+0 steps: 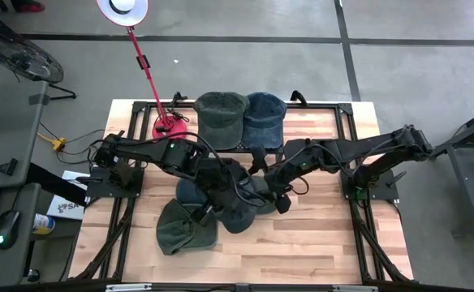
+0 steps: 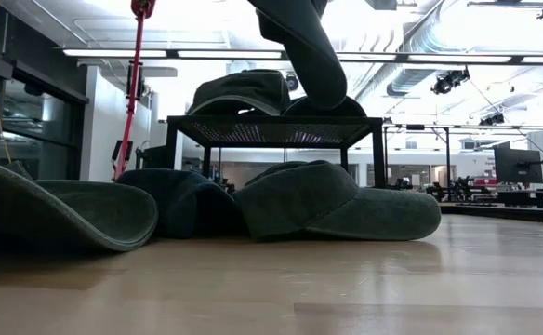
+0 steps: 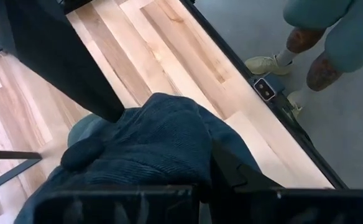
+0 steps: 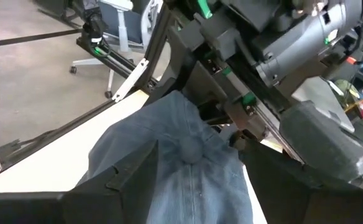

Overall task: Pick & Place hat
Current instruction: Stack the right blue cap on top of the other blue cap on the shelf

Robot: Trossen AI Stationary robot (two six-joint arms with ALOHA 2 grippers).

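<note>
A dark blue hat [image 1: 245, 212] is up between my two grippers, above the table's middle. My left gripper [image 1: 225, 188] is shut on it, and its crown [image 3: 150, 137] fills the left wrist view. My right gripper [image 1: 276, 199] comes from the right and stands open. Its fingers flank the crown with the top button [image 4: 191, 152]. A green hat [image 1: 184, 231] and another dark blue hat [image 1: 190, 191] rest brim-down on the table. The low view shows no gripper at table height. My left gripper is shut on the dark blue hat at the edge nearest it [image 3: 125, 180]. The cloth and the gripper body cover the fingertips, so the kind of hold does not show. It reaches slanting down from the table's left, and the crown bulges out past it. My right gripper has one finger [image 4: 132, 186] on each side of the crown, coming almost level from the table's right. Whether they touch the cloth I cannot tell.
A black rack [image 1: 318, 109] stands along the far edge with a green hat [image 1: 221, 113] and a blue hat [image 1: 265, 113] on top. A red lamp base [image 1: 170, 126] sits at the far left. A person's feet [image 3: 268, 62] stand beside the table.
</note>
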